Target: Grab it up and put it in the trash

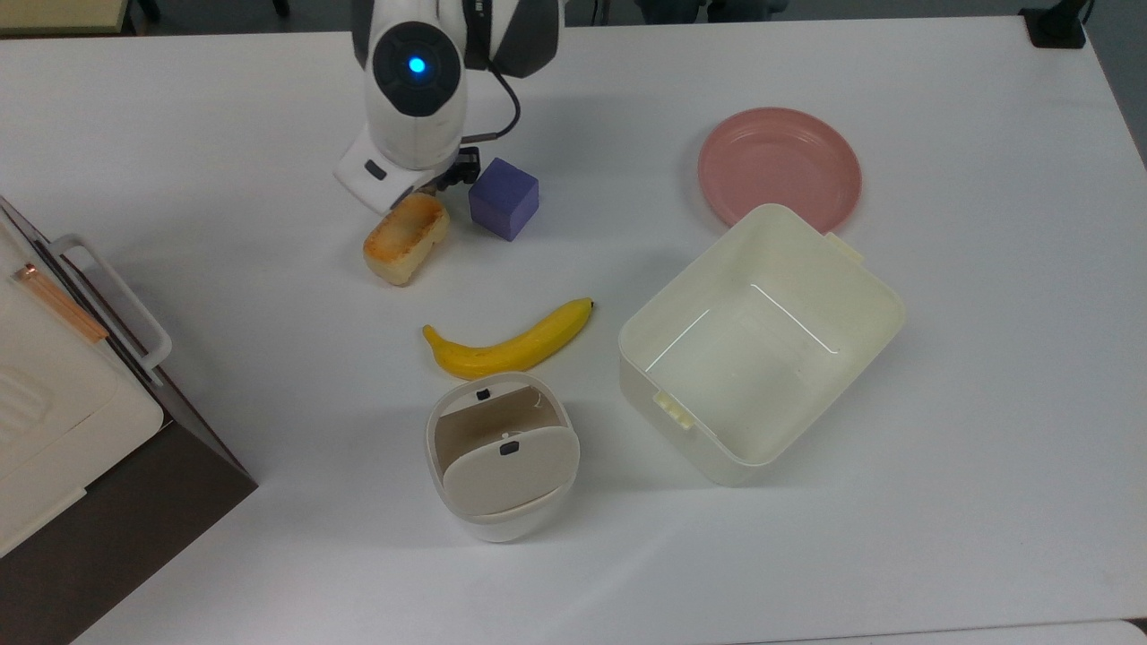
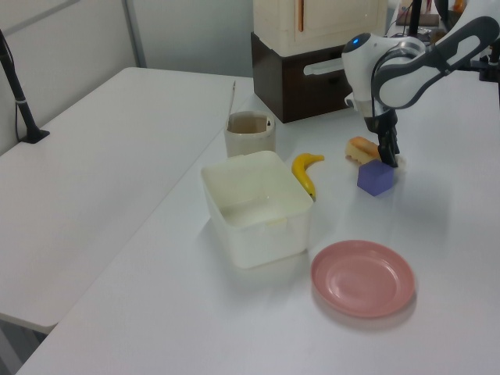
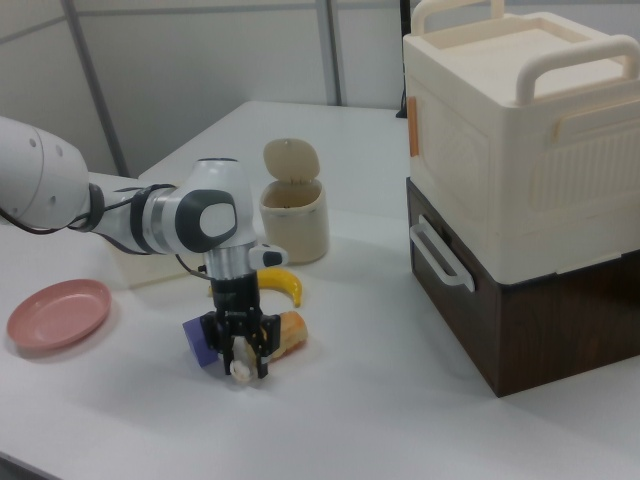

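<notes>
- The broad white tabletop [image 1: 941, 466] carries everything; a big cream lidded box on a dark brown base [image 3: 520, 190] stands at the right view's right.
- The white Franka arm [image 1: 414, 81] reaches down between the other items, its blue light facing up in the top view.
- A cream rectangular plastic tub [image 1: 762, 345] sits open and empty beside a pink round plate [image 1: 780, 166].
- The small white oval bin with a beige swing flap [image 1: 502, 457] stands just below a yellow banana [image 1: 506, 345] in the top view, well apart from the arm.
- An orange-browned bread loaf [image 1: 405, 237] and a purple cube [image 1: 504, 198] flank the black two-finger gripper [image 3: 242, 365].
- The tiny crumpled wad of whitish-grey paper [image 3: 241, 371] sits low at the fingertips, at or just off the table; the fingers look drawn in around it, but not yet pinching it.
- Judged by looks, the wad is nearly weightless, soft and springy. It should crush instead of slip, so a squeeze across its middle suits, and only a light one is needed.
</notes>
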